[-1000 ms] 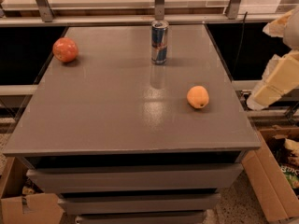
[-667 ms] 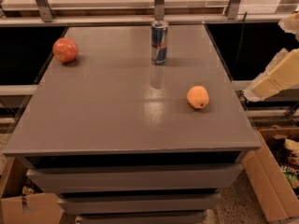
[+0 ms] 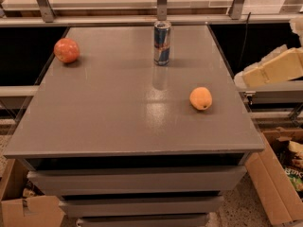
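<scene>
The gripper (image 3: pixel 267 72) is seen off the table's (image 3: pixel 118 122) right edge, just beyond the rim and above no part of the top. It is open. The orange (image 3: pixel 200 98) is the thing nearest it, found to its left and a little nearer the camera, resting apart from it. No long axis is offered by this round fruit. The can (image 3: pixel 162 43) is set upright farther left and back. The apple (image 3: pixel 66 50) is placed well apart, at the far left.

Can (image 3: pixel 162 43) upright at top centre of grey table (image 3: pixel 94 126). Apple (image 3: pixel 66 50) upper left, well apart from can. Cardboard box (image 3: pixel 33 212) lower left, another lower right. Gripper (image 3: pixel 255 75) at right edge, off table.
</scene>
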Controlling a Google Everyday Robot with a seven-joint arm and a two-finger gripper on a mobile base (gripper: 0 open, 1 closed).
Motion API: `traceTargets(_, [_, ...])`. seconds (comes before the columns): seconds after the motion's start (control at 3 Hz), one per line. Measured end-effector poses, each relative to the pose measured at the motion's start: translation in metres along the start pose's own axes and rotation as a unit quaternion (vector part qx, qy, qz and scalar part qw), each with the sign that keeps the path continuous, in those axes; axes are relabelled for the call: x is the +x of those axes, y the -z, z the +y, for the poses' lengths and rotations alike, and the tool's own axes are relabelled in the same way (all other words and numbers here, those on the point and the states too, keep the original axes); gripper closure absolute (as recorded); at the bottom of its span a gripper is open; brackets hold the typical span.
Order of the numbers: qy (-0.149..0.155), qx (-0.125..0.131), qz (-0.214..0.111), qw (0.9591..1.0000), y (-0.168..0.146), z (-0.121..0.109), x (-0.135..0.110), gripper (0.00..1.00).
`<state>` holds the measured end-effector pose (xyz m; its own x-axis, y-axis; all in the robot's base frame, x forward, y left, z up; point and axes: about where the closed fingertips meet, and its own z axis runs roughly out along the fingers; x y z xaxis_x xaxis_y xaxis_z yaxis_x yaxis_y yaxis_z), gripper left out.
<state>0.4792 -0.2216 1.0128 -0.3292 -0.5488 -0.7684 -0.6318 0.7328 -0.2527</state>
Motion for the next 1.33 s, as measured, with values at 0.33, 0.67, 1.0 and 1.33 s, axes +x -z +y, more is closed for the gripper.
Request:
traceTargets(0.33, [-0.024,-0.013,-0.034,0.999,-0.02,0.003,-0.008,0.0])
traceTargets(0.67, [-0.033,-0.036,-0.044,0.9979,-0.039,0.015,-0.015,0.0])
traceTargets(1.0, [-0.037,-0.061,-0.027,0.9971,-0.059,0.03,-0.012,0.0])
traceTargets(1.33, [-0.053,-0.072,-0.009,0.996,-0.07,0.037,0.001,0.0])
